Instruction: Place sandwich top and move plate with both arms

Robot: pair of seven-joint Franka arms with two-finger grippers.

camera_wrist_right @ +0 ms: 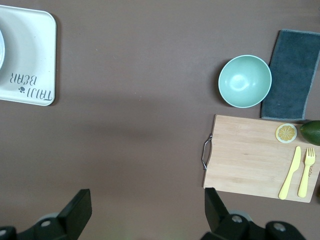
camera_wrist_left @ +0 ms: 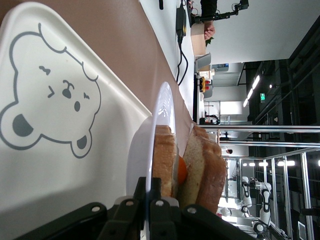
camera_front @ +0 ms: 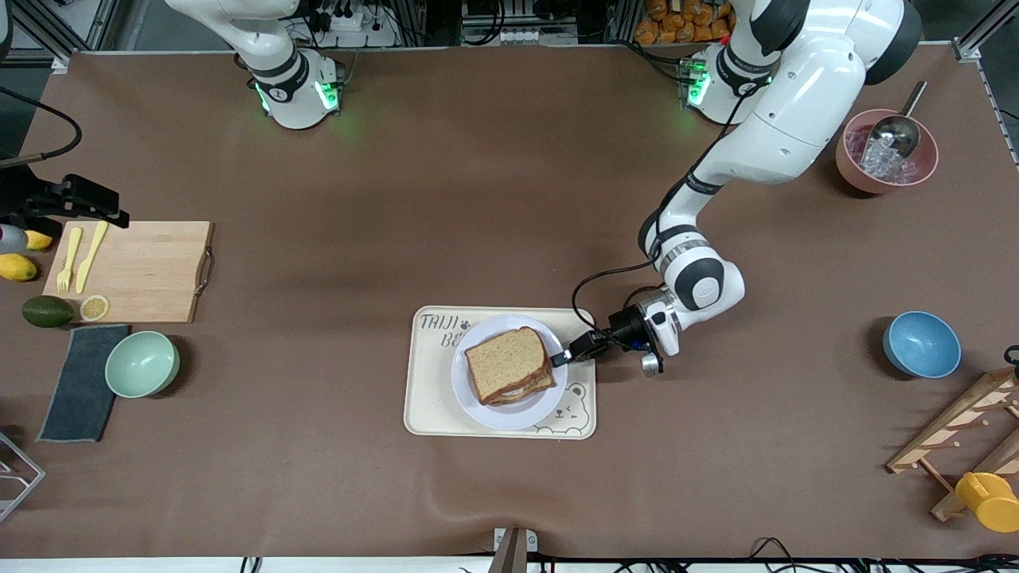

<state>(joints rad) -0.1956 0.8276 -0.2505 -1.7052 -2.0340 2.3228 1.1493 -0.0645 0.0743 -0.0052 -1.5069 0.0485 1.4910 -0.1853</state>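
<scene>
Sandwich top (camera_front: 506,362) stacked on the egg slice on the plate (camera_front: 509,415), itself on the bear tray (camera_front: 430,414) at mid-table. Left gripper (camera_front: 562,356) clamped on the plate's rim — toward the left arm's end. Right gripper (camera_wrist_right: 147,212) spread wide, waiting over bare table near the cutting board (camera_wrist_right: 250,155).

Table covering (camera_front: 478,199): matt brown, smooth, with a slight ripple at the front edge. Tray (camera_front: 430,414): cream plastic, satin finish, printed. Plate (camera_front: 509,414): glossy, smooth. Sandwich top (camera_front: 506,362): porous, rough crumb with darker crust. Cutting board (camera_wrist_right: 250,155): pale wood with metal handle. Cloth (camera_wrist_right: 292,75): dark, napped textile.
</scene>
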